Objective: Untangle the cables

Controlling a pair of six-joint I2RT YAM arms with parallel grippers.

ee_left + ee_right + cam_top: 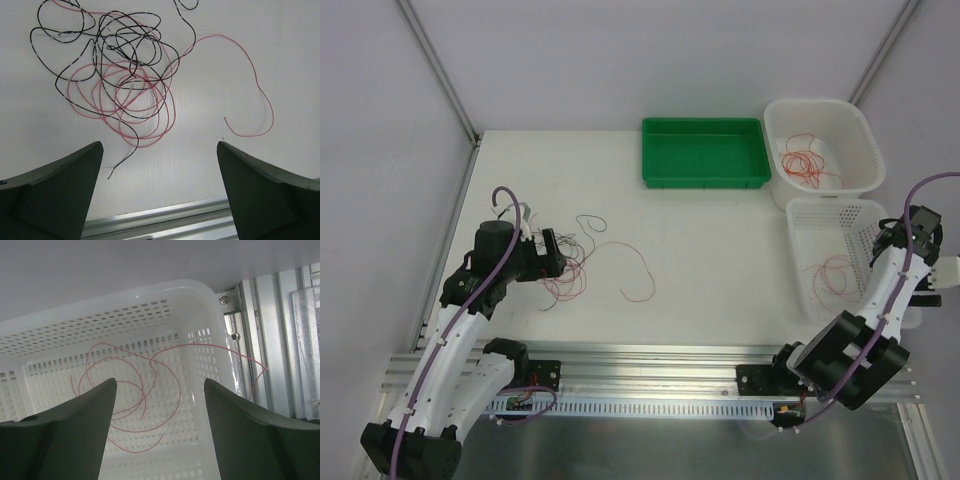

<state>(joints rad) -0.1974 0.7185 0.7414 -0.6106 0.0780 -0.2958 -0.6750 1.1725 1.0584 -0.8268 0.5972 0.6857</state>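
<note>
The job was at the picking-apart step. The left claw (pixel 159 146) hung wide open and empty over the messy knot of thin black and red wires (pixel 125 85) on the flat white table (pixel 720 250). One long red wire (pixel 260 95) trailed out of the knot. The right claw (pixel 160 382) was open and empty too, over the white plastic basket with little slots (pixel 100 325). A curly red wire (pixel 835 275) lay inside it, one end over the rim. Next, I think, the left claw should go down, pinch just one wire and pull slowly. A green plastic tray (pixel 705 150) and a smooth white plastic tub (pixel 820 103) sat at the back. Plain white walls stood around.
</note>
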